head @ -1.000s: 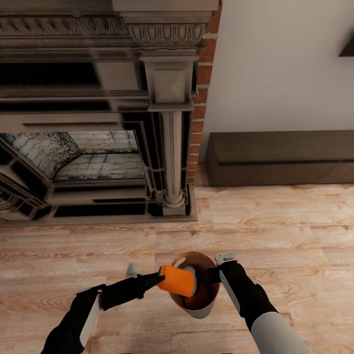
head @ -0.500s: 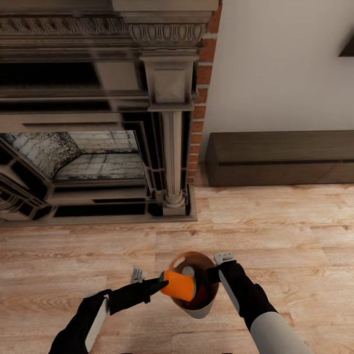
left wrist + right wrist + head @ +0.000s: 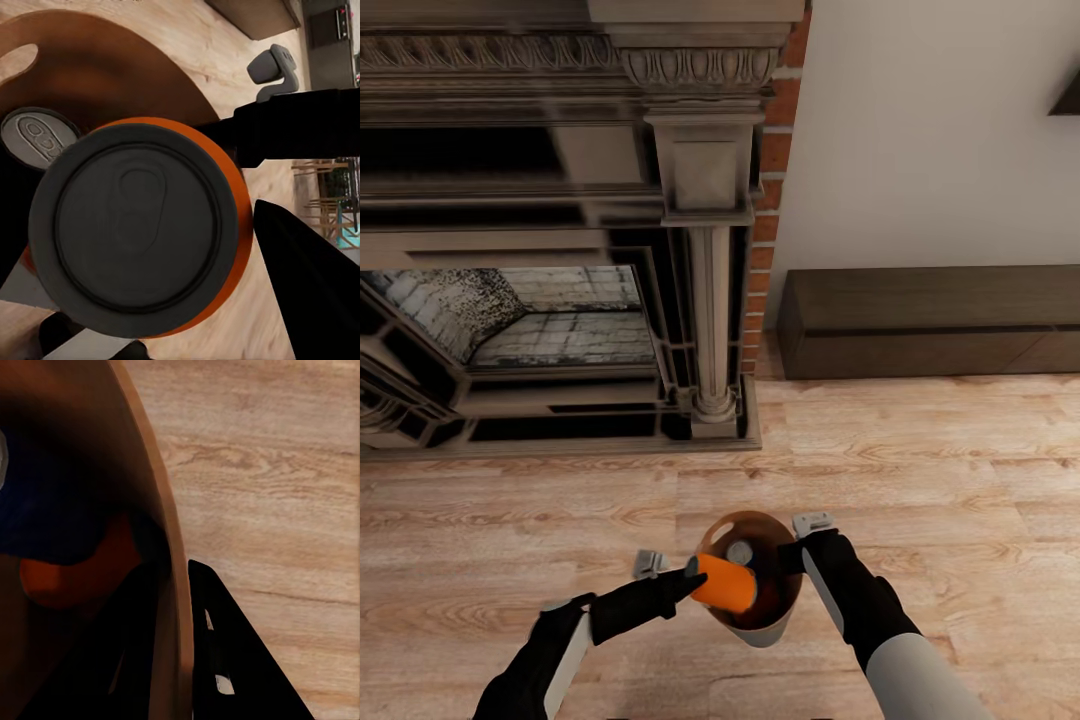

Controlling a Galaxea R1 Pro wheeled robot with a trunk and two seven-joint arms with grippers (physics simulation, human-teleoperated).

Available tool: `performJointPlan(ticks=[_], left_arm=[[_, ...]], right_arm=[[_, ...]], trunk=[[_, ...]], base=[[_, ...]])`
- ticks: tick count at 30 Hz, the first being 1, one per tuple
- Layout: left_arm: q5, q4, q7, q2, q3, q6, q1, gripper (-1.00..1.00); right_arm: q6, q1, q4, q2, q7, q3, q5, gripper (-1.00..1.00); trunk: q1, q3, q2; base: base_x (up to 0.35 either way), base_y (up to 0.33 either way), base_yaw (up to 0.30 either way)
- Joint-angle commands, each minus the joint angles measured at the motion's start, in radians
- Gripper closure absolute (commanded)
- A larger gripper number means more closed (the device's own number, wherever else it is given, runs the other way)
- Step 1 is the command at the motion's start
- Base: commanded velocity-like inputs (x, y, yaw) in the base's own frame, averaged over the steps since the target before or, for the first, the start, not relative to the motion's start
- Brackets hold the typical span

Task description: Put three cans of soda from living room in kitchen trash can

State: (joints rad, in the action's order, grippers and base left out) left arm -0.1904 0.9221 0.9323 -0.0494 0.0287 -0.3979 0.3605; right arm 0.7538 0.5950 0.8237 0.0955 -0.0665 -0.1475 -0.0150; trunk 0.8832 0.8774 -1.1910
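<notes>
An orange can of soda point(image 3: 724, 585) lies tilted over the near rim of the tash can point(image 3: 760, 630), with my left gripper point(image 3: 698, 580) shut on it. The left wrist view looks straight at its grey top point(image 3: 139, 229), one dark finger point(image 3: 300, 289) beside it. A second can's silvery top point(image 3: 739, 552) shows inside the bin. My right gripper point(image 3: 796, 556) is shut on the bin's far-right rim. In the right wrist view the brown wall point(image 3: 161, 547) runs between the fingers point(image 3: 225, 660), with a dark blue can point(image 3: 45, 510) and an orange can point(image 3: 75, 577) lying inside.
The bin is held above a wood floor point(image 3: 920, 450). Ahead stands a dark stone fireplace point(image 3: 560, 320) with a carved column point(image 3: 710, 300) and a strip of red brick point(image 3: 770, 200). A low dark cabinet point(image 3: 930, 320) runs along the white wall on the right.
My left gripper has moved right, toward the bin, and the orange can has tipped further and sunk lower over the rim. The right gripper and bin hold almost still.
</notes>
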Motion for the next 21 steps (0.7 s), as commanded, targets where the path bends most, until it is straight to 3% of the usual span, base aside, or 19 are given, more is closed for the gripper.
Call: performJointPlan(ticks=[1, 17, 21], left_arm=[[0.000, 0.000, -0.006, -0.006, 0.000, 0.000, 0.000, 1.00], [0.002, 0.000, -0.078, -0.038, -0.008, 0.002, 0.000, 1.00], [0.030, 0.000, -0.080, -0.038, -0.008, 0.002, 0.000, 1.00]], right_arm=[[-0.001, 0.000, 0.000, 0.002, 0.004, 0.000, 0.009, 1.00], [-0.001, 0.000, 0.000, 0.006, 0.003, 0.000, 0.009, 1.00], [-0.001, 0.001, 0.001, 0.011, 0.002, 0.000, 0.008, 1.00]], trunk=[[0.000, 0.000, 0.000], [0.000, 0.000, 0.000], [0.000, 0.000, 0.000]], base=[[0.000, 0.000, 0.000], [0.000, 0.000, 0.000], [0.000, 0.000, 0.000]])
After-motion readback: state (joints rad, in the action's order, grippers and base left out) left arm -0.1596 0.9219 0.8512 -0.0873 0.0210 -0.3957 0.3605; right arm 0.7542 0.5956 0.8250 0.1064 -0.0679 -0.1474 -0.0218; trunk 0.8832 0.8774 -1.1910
